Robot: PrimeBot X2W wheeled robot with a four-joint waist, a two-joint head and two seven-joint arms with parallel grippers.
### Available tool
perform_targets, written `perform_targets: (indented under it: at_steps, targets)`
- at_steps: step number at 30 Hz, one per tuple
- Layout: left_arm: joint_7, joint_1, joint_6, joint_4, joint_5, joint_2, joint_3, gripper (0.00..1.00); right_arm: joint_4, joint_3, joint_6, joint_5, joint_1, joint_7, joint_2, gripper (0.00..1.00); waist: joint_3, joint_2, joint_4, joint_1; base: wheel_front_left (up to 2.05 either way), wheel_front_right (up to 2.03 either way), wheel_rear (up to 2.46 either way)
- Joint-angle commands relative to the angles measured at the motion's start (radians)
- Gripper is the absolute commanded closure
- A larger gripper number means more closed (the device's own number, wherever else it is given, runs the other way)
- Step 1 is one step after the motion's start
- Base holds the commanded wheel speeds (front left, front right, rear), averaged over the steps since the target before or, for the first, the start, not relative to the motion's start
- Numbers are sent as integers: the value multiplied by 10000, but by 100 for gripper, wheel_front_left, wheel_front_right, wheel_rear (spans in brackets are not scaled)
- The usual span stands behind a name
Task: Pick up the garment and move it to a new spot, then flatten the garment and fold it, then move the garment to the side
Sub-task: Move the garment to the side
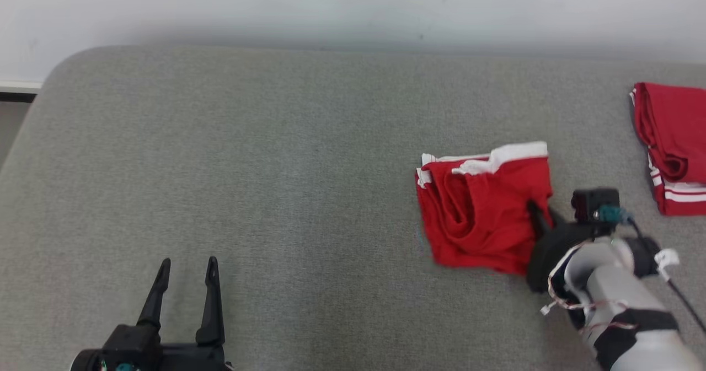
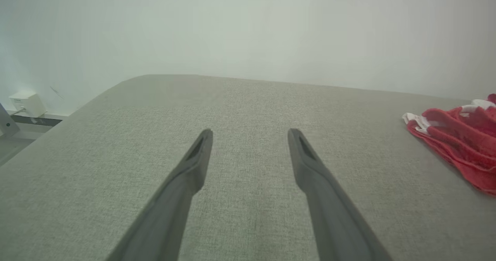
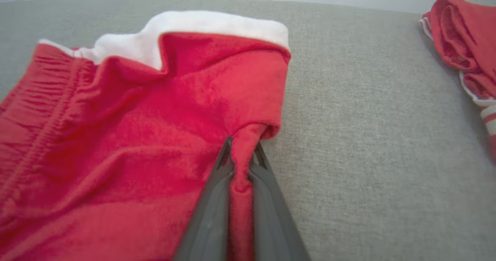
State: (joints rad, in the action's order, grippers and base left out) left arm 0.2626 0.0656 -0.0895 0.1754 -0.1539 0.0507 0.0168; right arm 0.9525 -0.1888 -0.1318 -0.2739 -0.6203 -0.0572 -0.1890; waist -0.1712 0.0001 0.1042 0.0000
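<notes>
A wide grey cushion [image 1: 276,167] with a woven surface stretches across the head view, backed by a plain white wall [image 1: 331,7]. A red garment [image 1: 480,211] with a white band along its far edge lies crumpled on the cushion, right of the middle and in front of the robot's right arm. Its cloth is bunched into soft folds. In the right wrist view a gathered seam runs down its left side.

The right gripper [image 1: 534,210] reaches in from the lower right and meets the garment at its right edge. In the right wrist view its two dark fingers [image 3: 211,214] are drawn close together, pinching a narrow ridge of red cloth between them. The rest of the garment rests on the cushion.

The left gripper [image 1: 188,261] sits at the lower left, well apart from the garment, its fingers spread wide and pointing toward the wall. In the left wrist view the grey cushion lies beyond the fingers, and the garment shows at the far right edge.

A second garment [image 1: 673,145], also red with white stripes, lies folded at the cushion's far right, apart from the first. A small white box [image 2: 27,104] sits low by the wall, past the cushion's left corner.
</notes>
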Motion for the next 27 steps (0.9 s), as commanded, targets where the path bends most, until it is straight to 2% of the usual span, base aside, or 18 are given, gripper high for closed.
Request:
perform_targets:
  at_steps: [1, 9, 15, 22, 27]
  targets:
    - [27, 151, -46, -41, 47, -5, -4, 0, -101, -175, 30, 74, -228, -4, -173, 100, -276, -1, -221, 0, 0, 0, 0]
    - [27, 767, -131, -365, 268, -4, 39, 0, -1194, -2125, 30, -352, -1792, 669, -1901, 100, -1471, -1, -1027, 0, 0, 0, 0]
    - [27, 1216, -227, -717, 447, 118, 2, 0, -1985, -2890, 30, -1016, -3053, 1077, -3228, 100, -2434, -1, -1676, 0, 0, 0, 0]
    - [27, 1320, -276, -1220, 702, 406, -114, 0, -2277, -3085, 30, -1573, -4118, 1213, -4285, 100, -3136, -1, -2365, 0, 0, 0, 0]
    - [27, 1317, -288, -1479, 806, 536, -161, 0, -2145, -2941, 30, -1748, -4535, 1237, -4691, 100, -3418, -1, -2605, 0, 0, 0, 0]
